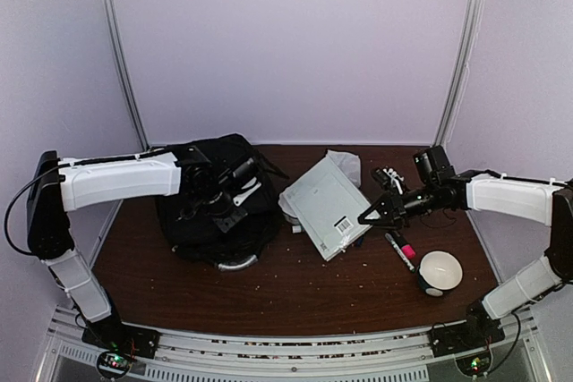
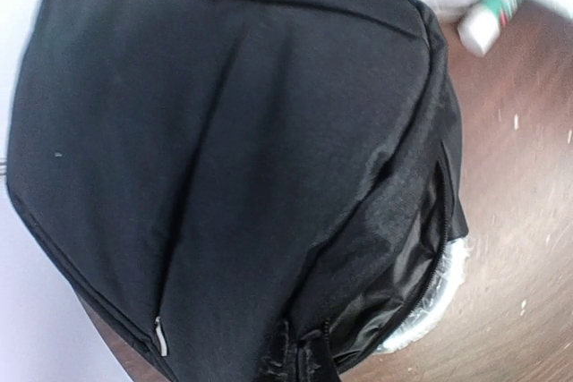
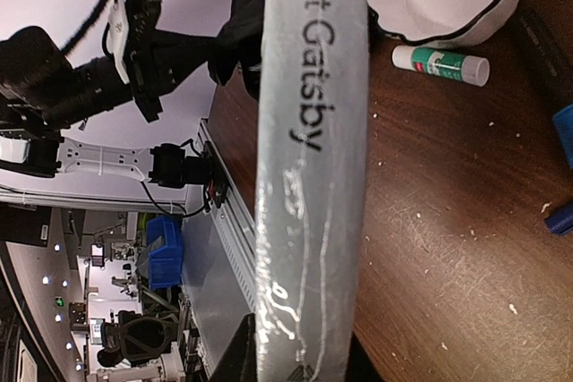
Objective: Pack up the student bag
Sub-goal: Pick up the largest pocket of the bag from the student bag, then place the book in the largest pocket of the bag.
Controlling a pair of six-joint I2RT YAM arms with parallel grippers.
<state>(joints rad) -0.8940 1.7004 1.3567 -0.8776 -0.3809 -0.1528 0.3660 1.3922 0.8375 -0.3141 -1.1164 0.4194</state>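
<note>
The student bag (image 1: pixel 201 221) is a large black backpack lying at the table's left centre, with its silvery curved handle (image 1: pixel 238 263) at the near side. My left gripper (image 1: pixel 231 212) rests on top of it. In the left wrist view the bag (image 2: pixel 224 131) fills the frame, and my left gripper (image 2: pixel 300 351) is shut on a fold of its fabric beside a zip. My right gripper (image 1: pixel 365 217) is shut on a grey book (image 1: pixel 324 206), holding it tilted above the table. The spine of the book (image 3: pixel 313 131) reads "Great Gatsby" and runs up from the right gripper (image 3: pixel 300 366).
A marker with a pink cap (image 1: pixel 400 250) and a white bowl-shaped thing (image 1: pixel 440 272) lie right of the book. White crumpled material (image 1: pixel 345 165) sits behind it. A glue stick (image 3: pixel 440 63) lies on the wood. Grey walls enclose three sides.
</note>
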